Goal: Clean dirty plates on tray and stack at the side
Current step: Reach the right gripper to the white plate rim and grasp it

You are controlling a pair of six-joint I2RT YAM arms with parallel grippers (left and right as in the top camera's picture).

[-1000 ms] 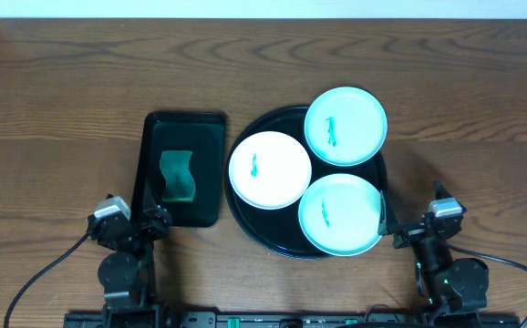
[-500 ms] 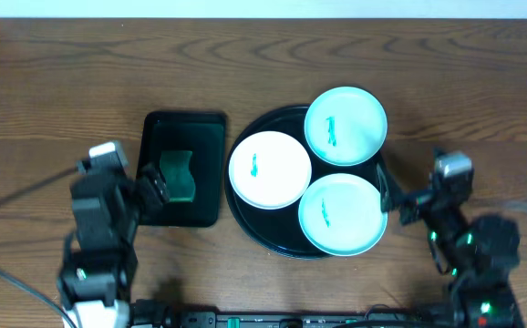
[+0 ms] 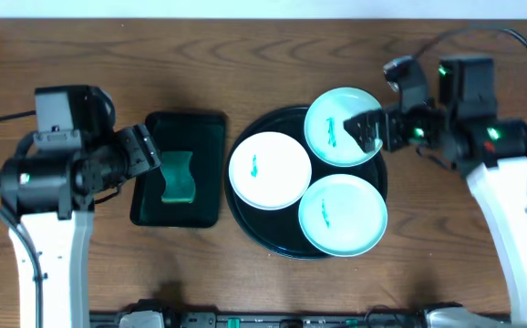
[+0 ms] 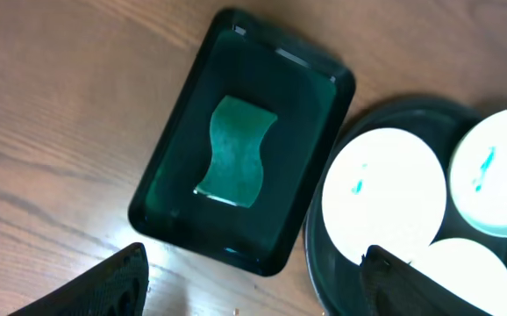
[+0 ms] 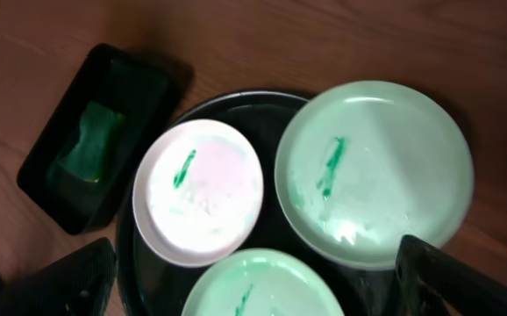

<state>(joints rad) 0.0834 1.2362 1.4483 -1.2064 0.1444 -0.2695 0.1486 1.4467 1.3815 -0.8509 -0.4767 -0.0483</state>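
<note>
Sitting on the round tray (image 3: 259, 232), centre of overhead view: white plate (image 3: 270, 170) at left, upper mint plate (image 3: 346, 126) overlapping the rim at upper right, lower mint plate (image 3: 341, 215) at lower right, each w/ a green smear. Right gripper (image 3: 370, 130) is hovering over the upper mint plate's right edge, jaws apart. Left gripper (image 3: 145, 157) is hovering at the left edge of the rect. tray (image 3: 154, 214), which is holding the sponge (image 3: 179, 177); jaws wide apart.

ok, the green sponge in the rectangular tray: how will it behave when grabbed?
The sponge looks thin with a wavy outline, likely soft foam: probably light and squashes under grip. The rectangular tray shines green around it, maybe liquid, so it could lift soggy and drip.
</note>
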